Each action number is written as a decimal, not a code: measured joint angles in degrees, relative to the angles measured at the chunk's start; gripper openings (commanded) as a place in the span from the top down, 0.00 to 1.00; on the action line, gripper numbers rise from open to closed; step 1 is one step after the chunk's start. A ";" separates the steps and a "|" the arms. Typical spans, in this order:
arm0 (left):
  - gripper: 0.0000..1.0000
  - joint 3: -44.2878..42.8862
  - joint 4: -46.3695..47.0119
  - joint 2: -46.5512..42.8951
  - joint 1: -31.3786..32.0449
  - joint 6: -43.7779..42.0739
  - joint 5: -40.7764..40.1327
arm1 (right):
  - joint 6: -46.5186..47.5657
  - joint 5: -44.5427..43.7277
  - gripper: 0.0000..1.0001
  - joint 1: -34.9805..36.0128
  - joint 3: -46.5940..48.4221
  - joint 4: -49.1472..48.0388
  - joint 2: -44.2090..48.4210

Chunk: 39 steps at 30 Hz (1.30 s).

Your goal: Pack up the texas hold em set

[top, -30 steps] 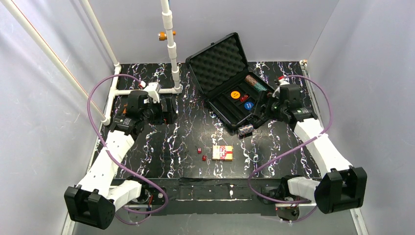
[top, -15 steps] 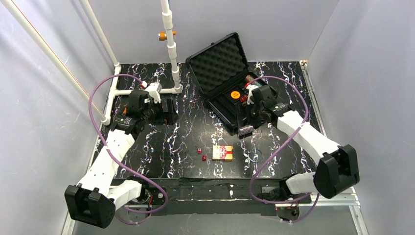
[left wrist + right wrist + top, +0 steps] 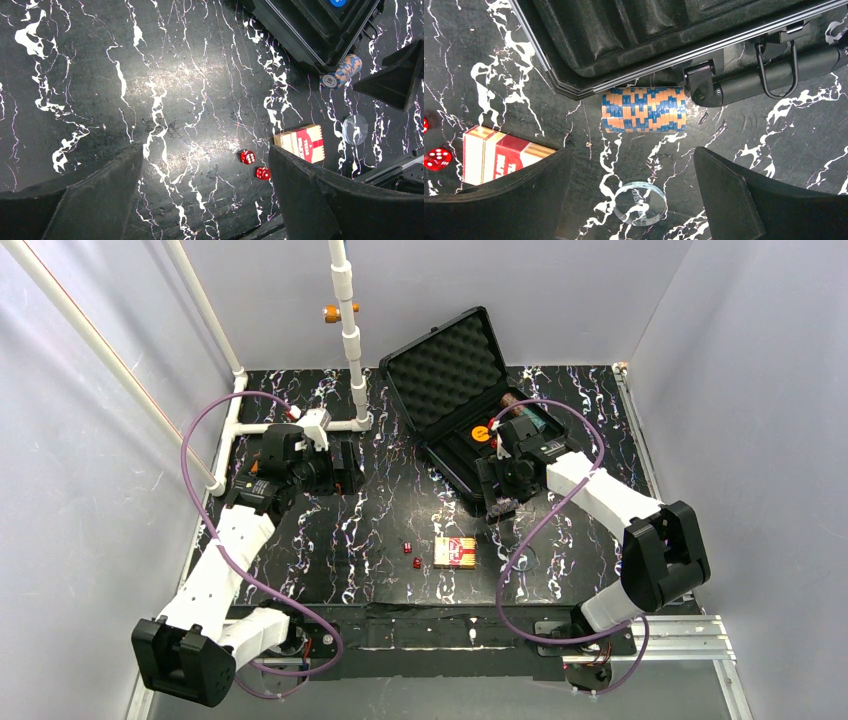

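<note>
Right hand [image 3: 631, 155] | I've swung it in from beside the case [image 3: 634, 35]; spread wide, holding nothing | orange-blue chip stack [image 3: 644, 109] lies on worktop [image 3: 734, 130] just ahead of the hand, against the case's front rim | stack grasp likely next | left hand [image 3: 205, 165] wide open, empty

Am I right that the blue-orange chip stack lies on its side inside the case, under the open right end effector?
Not quite: the chip stack lies on the table, just outside the case, as the right wrist view shows.
</note>
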<state>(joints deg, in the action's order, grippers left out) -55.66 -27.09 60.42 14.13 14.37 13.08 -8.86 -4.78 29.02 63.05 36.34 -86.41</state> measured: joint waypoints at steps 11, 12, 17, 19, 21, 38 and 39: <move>0.05 0.00 0.00 0.00 0.00 0.00 0.31 | -1.53 -0.98 0.02 0.37 -0.96 -1.31 -1.40; 0.06 0.00 0.02 0.00 0.00 0.00 0.31 | -1.62 -1.09 0.02 0.39 -1.09 -1.31 -1.77; 0.06 0.00 0.00 0.00 0.00 0.00 0.31 | -1.86 -2.03 0.02 0.63 -1.62 -1.79 -3.02; 0.06 0.00 0.02 0.00 0.00 0.00 0.31 | -1.90 -2.49 0.02 0.66 -1.90 -1.79 -3.04; 0.06 0.00 0.00 0.00 0.00 0.00 0.31 | -1.95 -2.78 0.02 0.70 -2.08 -1.81 -3.08; 0.06 0.00 0.02 0.00 0.26 0.00 0.31 | -3.23 -4.39 0.05 1.84 -4.68 -4.15 -6.62; 0.06 0.00 0.02 0.00 0.26 0.00 0.31 | -3.28 -4.52 0.05 1.86 -4.72 -4.35 -6.62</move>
<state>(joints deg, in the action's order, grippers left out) -55.66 -27.07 60.42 14.39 14.37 13.39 -12.14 -9.30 30.87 58.33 31.99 -93.03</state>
